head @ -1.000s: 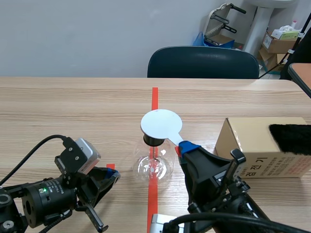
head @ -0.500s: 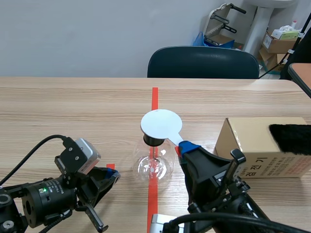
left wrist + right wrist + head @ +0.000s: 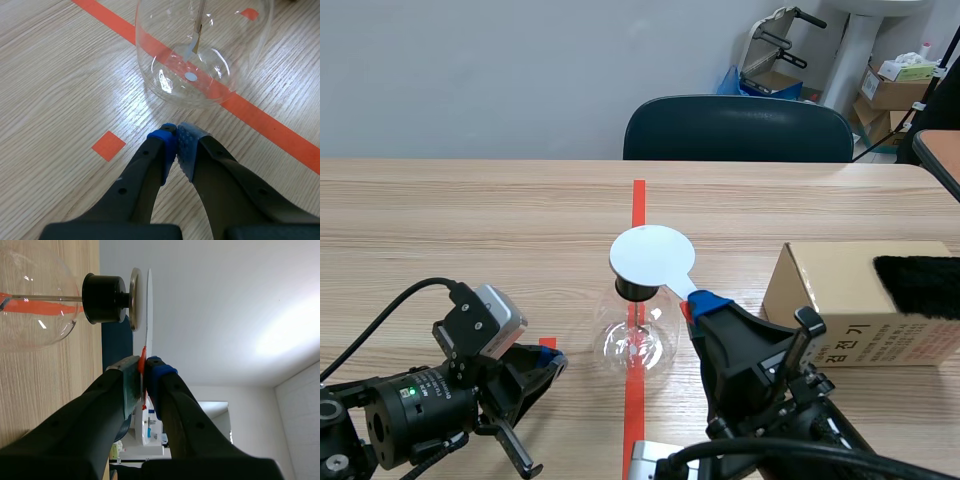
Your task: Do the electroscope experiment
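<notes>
1. The electroscope [image 3: 635, 335] stands near the middle of the table [image 3: 470, 220], on the red tape line [image 3: 638, 205]. We see a round glass flask [image 3: 200, 55], a black stopper [image 3: 102, 298] in its neck, and a metal plate [image 3: 134, 300] on top of the stopper.
2. Inside the flask a thin rod [image 3: 45, 298] runs down from the stopper. A pale leaf [image 3: 192, 47] hangs at its lower end.
3. The right gripper [image 3: 145, 367] comes in from the right, just beside the flask. Its jaws are closed on the thin handle [image 3: 678, 288] of a white disc [image 3: 652, 255], with one pad on each face.
4. The white disc lies flat over the metal plate and hides it in the scene view. In the right wrist view we find the two faces parallel and very close. We cannot tell whether they touch.
5. The left gripper [image 3: 176, 142] lies low, to the left of the flask. Its jaws are closed on nothing, the tips meeting. The tips point at the flask's base, near it but apart from it, and a small tape square [image 3: 109, 145] lies beside them.
6. A cardboard box [image 3: 840, 300] sits at the right of the table, with black fur [image 3: 920, 285] on its top.
7. A dark chair [image 3: 735, 130] stands behind the table's far edge.
</notes>
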`<state>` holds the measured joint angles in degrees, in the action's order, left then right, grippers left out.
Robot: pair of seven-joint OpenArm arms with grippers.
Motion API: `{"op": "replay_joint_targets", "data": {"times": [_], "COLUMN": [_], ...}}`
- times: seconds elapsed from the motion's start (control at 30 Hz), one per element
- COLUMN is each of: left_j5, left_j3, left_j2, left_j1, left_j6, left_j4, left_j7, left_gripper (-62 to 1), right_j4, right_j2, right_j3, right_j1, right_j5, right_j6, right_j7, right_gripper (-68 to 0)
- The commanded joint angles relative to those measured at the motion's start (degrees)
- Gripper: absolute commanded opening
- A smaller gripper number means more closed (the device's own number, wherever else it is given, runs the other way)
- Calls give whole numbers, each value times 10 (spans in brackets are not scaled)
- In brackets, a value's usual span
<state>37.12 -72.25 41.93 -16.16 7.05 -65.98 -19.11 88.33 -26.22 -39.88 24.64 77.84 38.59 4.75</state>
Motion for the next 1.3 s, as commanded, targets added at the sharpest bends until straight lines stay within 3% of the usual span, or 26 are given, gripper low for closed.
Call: {"op": "replay_joint_targets", "data": {"times": [0.0, 0.83, 1.27], "left_j5": [-1, -1, -1], "left_j3": [3, 3, 3], "left_j2": [-2, -2, -2], "left_j1": [-2, -2, -2], "left_j6": [-1, -1, -1], "left_j4": [-12, -12, -12], "left_j7": [-9, -7, -7], "left_gripper": [-584, -584, -584], "right_j4": [5, 5, 5], "right_j2": [-5, -5, -5], "right_j3": [0, 1, 1], "right_j1": [-5, -5, -5], "right_j5": [2, 2, 2], "right_j6": [8, 8, 8], "right_j7": [2, 9, 201], "right_gripper": [-667, -667, -667]}}
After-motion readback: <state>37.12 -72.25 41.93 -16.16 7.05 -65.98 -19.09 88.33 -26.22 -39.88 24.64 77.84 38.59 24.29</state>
